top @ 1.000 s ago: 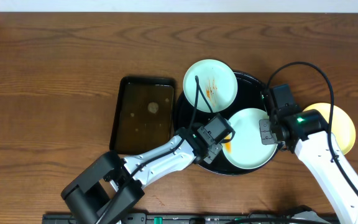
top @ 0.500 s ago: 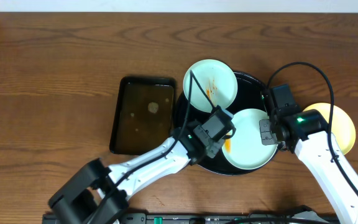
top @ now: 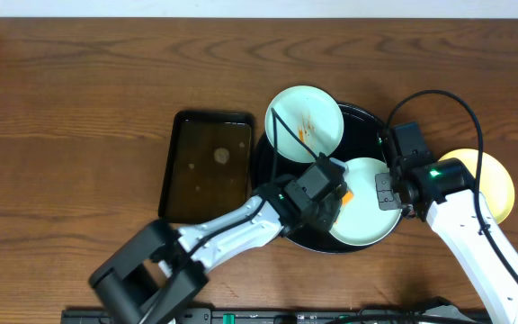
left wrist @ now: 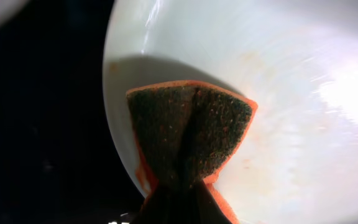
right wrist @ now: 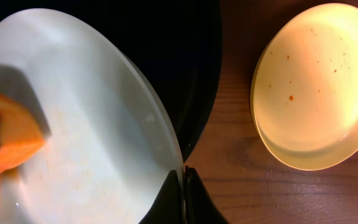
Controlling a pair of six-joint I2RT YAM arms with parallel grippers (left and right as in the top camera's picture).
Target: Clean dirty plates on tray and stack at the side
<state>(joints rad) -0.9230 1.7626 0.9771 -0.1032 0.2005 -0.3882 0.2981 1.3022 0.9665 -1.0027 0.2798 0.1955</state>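
Looking down on a brown wood-grain bench (top: 70,99) carrying a wide, glossy black round tray (top: 360,133) with a raised rim. Showing a mint-white upper plate (top: 317,108) at 11 o'clock on the tray, overhanging the rim and bearing orange-brown streaks. Showing a second mint-white dish, the lower plate (top: 367,216), at 5 o'clock on the tray (wearing a faint orange film across its middle). Pinching the lower plate's right edge between the pressed-together fingers of the right claw (right wrist: 182,186), reaching in from 3 o'clock. Squeezing a folded orange sponge (left wrist: 191,130), dark green on its scouring face, in the left claw (top: 331,186), and pressing it against the lower plate's left half, close to the rim. Finding a pale yellow plate (right wrist: 316,87) resting on bare bench at 3 o'clock of the tray, just beside it without touching, speckled with small orange dots. Noting a smaller rectangular black tray (top: 174,180) at 9 o'clock, just beside the round one, holding a small pale lump (top: 221,155).
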